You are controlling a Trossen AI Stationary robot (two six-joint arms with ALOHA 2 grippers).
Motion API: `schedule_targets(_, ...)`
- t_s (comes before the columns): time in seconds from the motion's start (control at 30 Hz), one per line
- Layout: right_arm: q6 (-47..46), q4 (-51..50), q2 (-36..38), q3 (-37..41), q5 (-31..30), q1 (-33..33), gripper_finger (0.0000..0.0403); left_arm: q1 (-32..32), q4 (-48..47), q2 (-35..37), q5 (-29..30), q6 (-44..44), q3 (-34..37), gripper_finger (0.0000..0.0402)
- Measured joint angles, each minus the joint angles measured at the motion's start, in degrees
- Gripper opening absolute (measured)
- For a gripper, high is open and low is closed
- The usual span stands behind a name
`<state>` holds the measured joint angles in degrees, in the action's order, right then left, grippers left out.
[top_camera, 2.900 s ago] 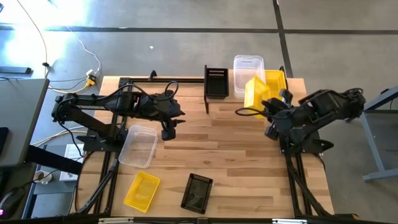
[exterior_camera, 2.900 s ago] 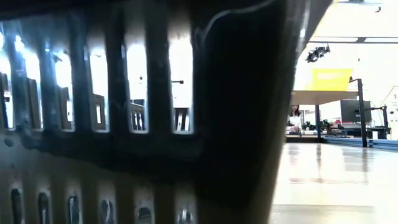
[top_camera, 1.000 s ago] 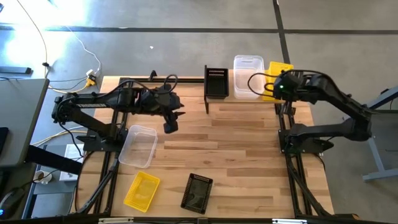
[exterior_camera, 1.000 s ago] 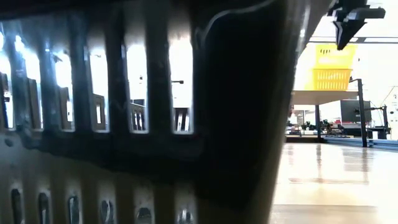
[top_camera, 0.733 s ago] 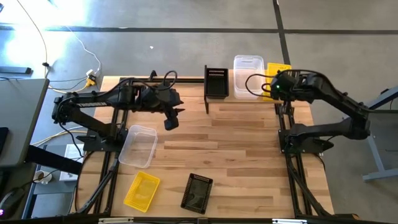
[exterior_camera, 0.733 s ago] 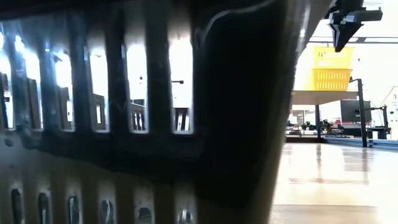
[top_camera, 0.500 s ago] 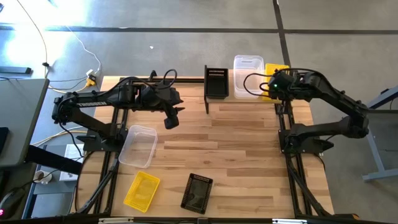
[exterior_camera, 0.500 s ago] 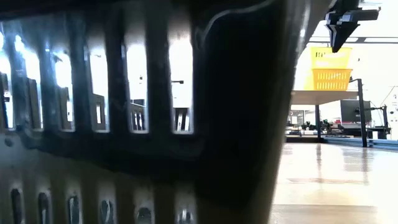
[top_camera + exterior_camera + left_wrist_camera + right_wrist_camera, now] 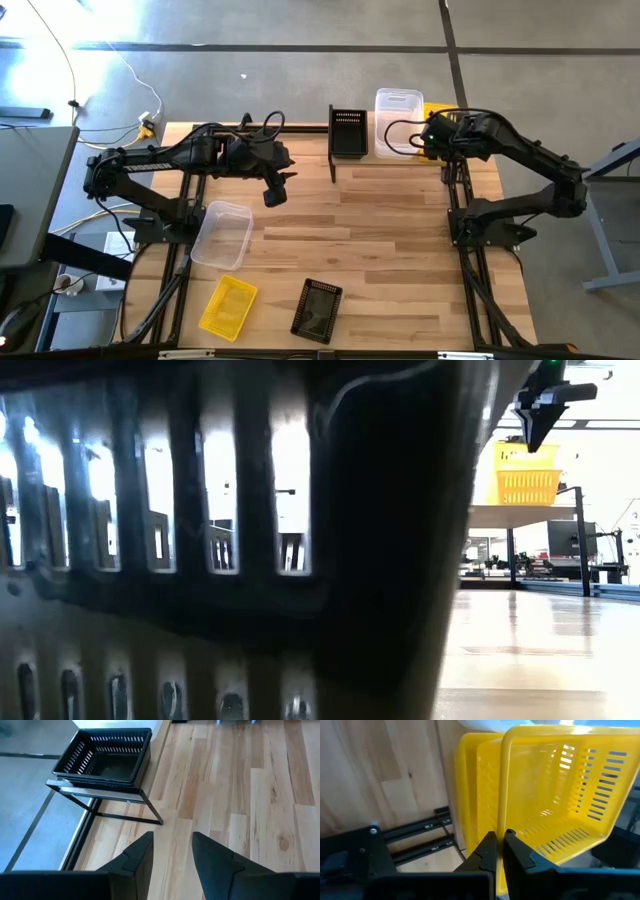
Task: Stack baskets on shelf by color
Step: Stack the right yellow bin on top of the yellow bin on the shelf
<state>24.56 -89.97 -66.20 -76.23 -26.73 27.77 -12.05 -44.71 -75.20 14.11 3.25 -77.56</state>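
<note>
The right gripper (image 9: 432, 140), fingers pinched together on a basket's rim, is at the yellow basket stack (image 9: 527, 472) on the shelf (image 9: 510, 515). The left gripper (image 9: 172, 860), partly spread and empty, hangs nearest the loose clear tub (image 9: 222, 233), which lies beside and below it.

Both arms are dark, jointed and matte, with black cables looping beside their wrists. The left gripper (image 9: 172, 857) has two black angular tapered fingers; the right gripper (image 9: 500, 851) matches.
</note>
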Motion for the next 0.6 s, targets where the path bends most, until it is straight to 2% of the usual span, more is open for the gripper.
schedule_targets(0.4,-0.1,0.0,0.0,0.0,-0.9,0.0,0.0006,0.0,0.0,0.0,0.0,0.0,0.0,0.0125)
schedule_targets(0.6,-3.1,0.0,1.0,0.0,-0.9,0.0,0.0006,0.0,0.0,0.0,0.2,0.3,0.0,0.0125)
